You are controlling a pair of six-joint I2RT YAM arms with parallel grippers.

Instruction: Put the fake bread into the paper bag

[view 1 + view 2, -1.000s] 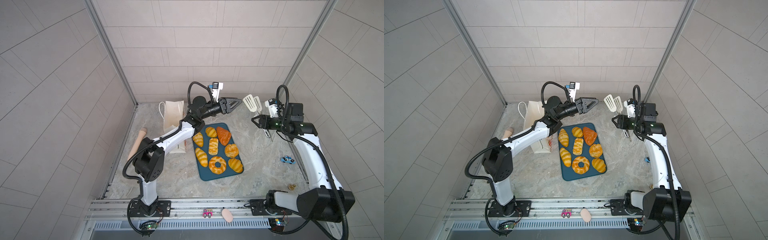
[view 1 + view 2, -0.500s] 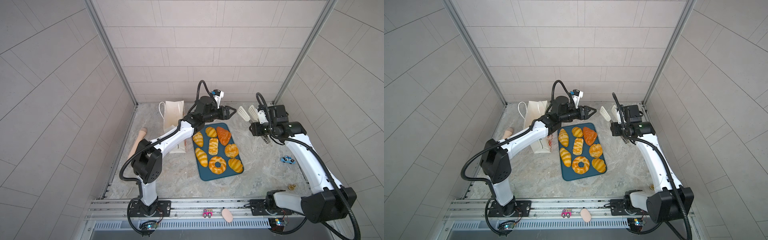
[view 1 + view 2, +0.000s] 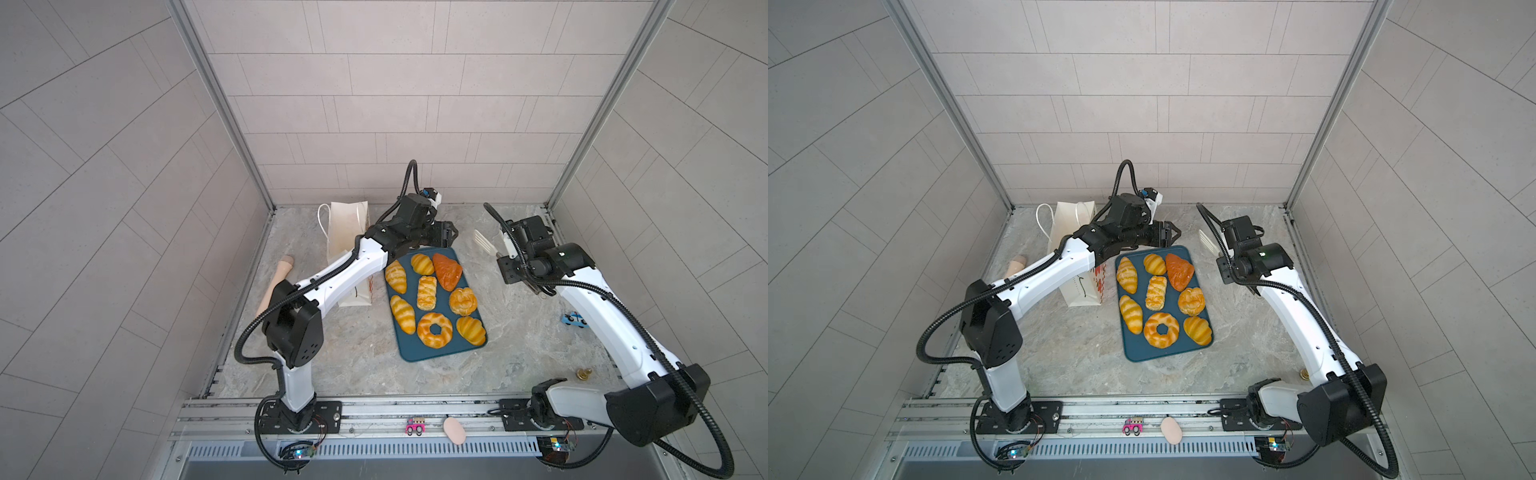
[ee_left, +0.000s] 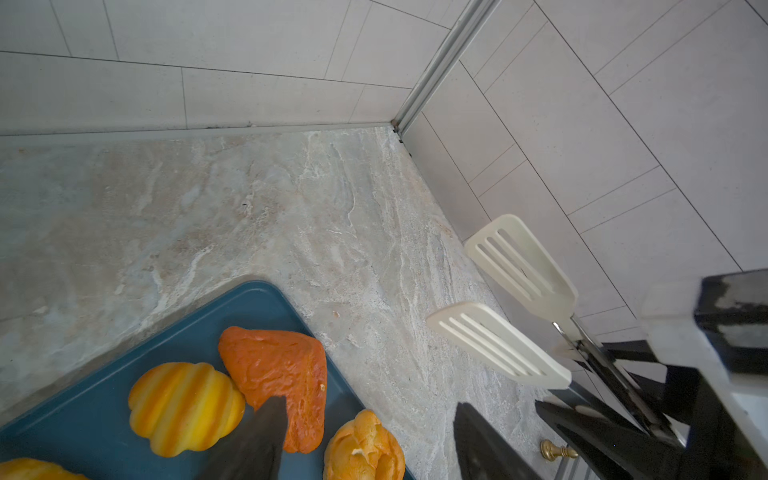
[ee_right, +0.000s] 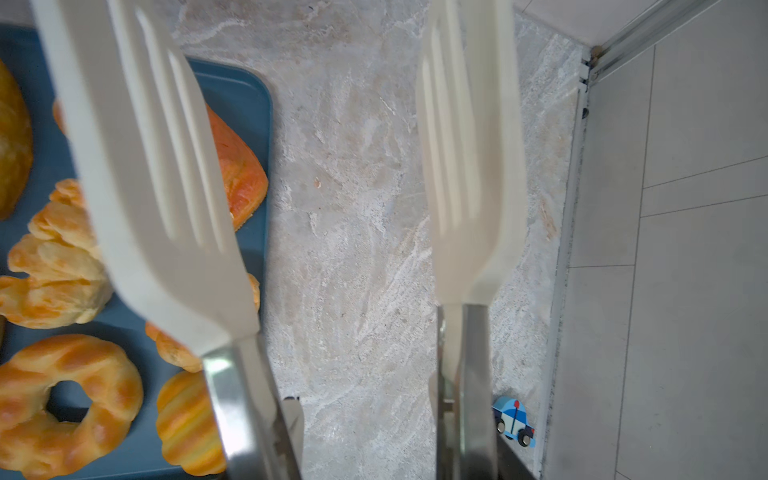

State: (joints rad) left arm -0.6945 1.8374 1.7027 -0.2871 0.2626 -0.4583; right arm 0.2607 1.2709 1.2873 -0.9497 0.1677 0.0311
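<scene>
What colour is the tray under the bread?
Dark teal-blue; the tray shows best in a top view.

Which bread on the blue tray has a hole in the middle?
The ring-shaped bread, in the tray's row nearest the arm bases. The seven others are solid; only this one shows blue tray through its centre.

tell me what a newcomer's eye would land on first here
The blue tray at the centre of the table, packed with golden fake bread and one orange-brown loaf, grabs the eye first. Next come the white tongs, held open by the right hand just off the tray's far right corner, and the left hand open above its far edge. The paper bag sits left of the tray, partly hidden by the left arm.
</scene>
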